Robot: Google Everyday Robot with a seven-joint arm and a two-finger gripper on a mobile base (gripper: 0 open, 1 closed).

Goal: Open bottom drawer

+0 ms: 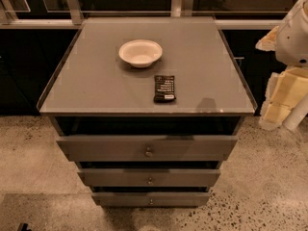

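A grey cabinet with three drawers stands in the middle of the camera view. The bottom drawer (pixel 150 198) is the lowest, narrowest-looking grey front, with a small round metal knob (pixel 151 202) at its centre. Above it are the middle drawer (pixel 149 177) and the top drawer (pixel 147 148), each with its own knob. My arm's white shell (pixel 294 32) and my gripper (pixel 283 96), with pale yellowish parts, are at the right edge, beside the cabinet's right side. The gripper is well above and to the right of the bottom drawer and touches nothing.
On the grey cabinet top (pixel 96 81) stand a white bowl (pixel 140 52) and a dark snack bar (pixel 164 88). Speckled floor (pixel 255 186) surrounds the cabinet. Dark cabinets and a metal rail (pixel 33 23) run along the back.
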